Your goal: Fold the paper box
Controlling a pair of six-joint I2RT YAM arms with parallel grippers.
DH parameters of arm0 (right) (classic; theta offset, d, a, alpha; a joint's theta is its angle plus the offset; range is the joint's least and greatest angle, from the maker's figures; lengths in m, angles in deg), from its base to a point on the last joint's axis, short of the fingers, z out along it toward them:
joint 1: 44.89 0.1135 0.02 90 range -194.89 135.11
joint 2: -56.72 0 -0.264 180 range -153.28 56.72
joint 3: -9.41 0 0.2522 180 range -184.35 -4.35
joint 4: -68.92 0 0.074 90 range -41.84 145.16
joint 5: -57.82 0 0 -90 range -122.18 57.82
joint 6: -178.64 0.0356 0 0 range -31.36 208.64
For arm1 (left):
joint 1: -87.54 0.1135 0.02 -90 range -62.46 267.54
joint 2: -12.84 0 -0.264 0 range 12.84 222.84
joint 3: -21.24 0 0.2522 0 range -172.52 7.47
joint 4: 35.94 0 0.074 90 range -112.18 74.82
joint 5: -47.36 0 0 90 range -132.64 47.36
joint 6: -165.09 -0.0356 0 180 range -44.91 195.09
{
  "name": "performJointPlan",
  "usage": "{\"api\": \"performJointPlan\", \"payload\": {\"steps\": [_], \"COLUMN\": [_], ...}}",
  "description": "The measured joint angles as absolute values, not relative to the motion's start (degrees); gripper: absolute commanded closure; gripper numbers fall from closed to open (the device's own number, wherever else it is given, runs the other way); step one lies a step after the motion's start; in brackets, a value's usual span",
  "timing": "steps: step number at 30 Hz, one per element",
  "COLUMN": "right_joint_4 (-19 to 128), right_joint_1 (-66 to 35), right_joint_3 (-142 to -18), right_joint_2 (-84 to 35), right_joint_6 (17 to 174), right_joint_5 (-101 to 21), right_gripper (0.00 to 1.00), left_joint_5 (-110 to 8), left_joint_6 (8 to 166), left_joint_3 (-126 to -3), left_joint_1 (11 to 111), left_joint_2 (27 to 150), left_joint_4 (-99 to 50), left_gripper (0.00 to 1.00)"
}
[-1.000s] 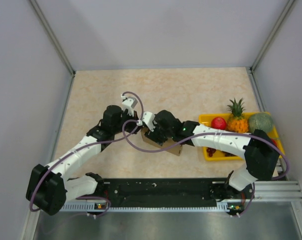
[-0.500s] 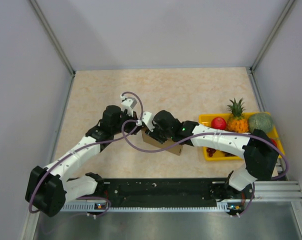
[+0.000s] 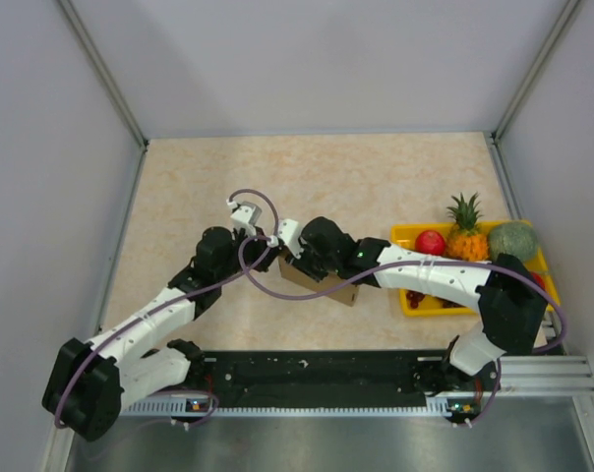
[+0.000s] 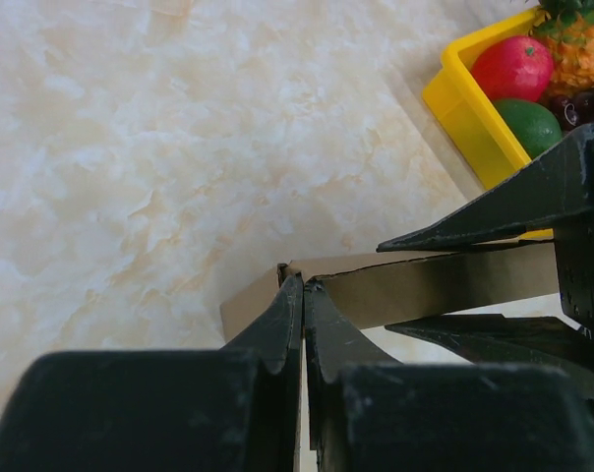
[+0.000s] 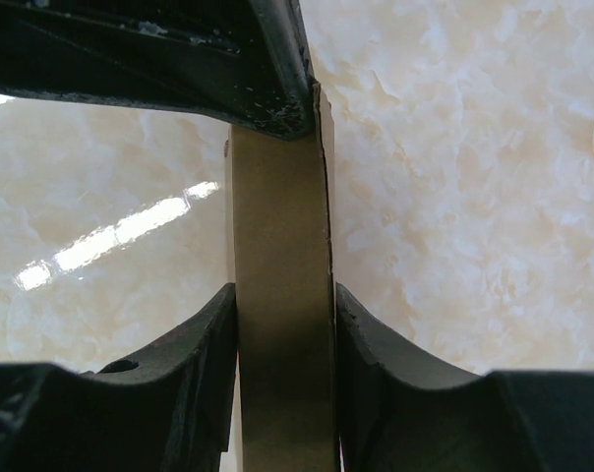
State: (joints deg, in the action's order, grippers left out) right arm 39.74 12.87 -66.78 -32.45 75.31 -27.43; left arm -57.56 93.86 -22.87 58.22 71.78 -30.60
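Your left arm has slid slightly left and near; the left gripper point(image 4: 302, 287) is nearly closed, tips at a corner of the paper box point(image 3: 342, 291), can't tell if cardboard's pinched. Your right gripper point(image 5: 282, 315) clamps a box wall between both fingers. Box sits mid-table point(image 3: 376, 177), yellow fruit tray point(image 3: 412, 236) just right.

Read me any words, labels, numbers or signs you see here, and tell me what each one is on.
There are none to read in any view.
The paper box is plain brown cardboard with no print.
The yellow tray carries no label or marking that shows.
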Motion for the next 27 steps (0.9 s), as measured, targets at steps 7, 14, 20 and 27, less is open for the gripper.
{"api": "performJointPlan", "payload": {"steps": [7,14,20,27], "right_joint_4": [40.49,41.03,41.34,41.91], "right_joint_1": [12.85,12.65,12.61,12.08], "right_joint_3": [-66.74,-66.65,-66.63,-66.63], "right_joint_2": [-32.62,-32.67,-32.82,-33.0], "right_joint_6": [74.88,74.24,73.15,72.28], "right_joint_5": [-27.8,-28.61,-29.48,-30.33], "right_gripper": [0.7,0.7,0.71,0.72], "left_joint_5": [-53.4,-50.5,-47.04,-41.97], "left_joint_6": [94.21,95.82,99.04,98.95], "left_joint_3": [-17.39,-18.37,-17.58,-17.61], "left_joint_1": [56.93,56.25,55.36,53.04], "left_joint_2": [68.89,68.46,66.69,66.73], "left_joint_4": [-37.93,-35.17,-34.32,-34.36], "left_gripper": [1.0,1.0,0.96,0.88]}}
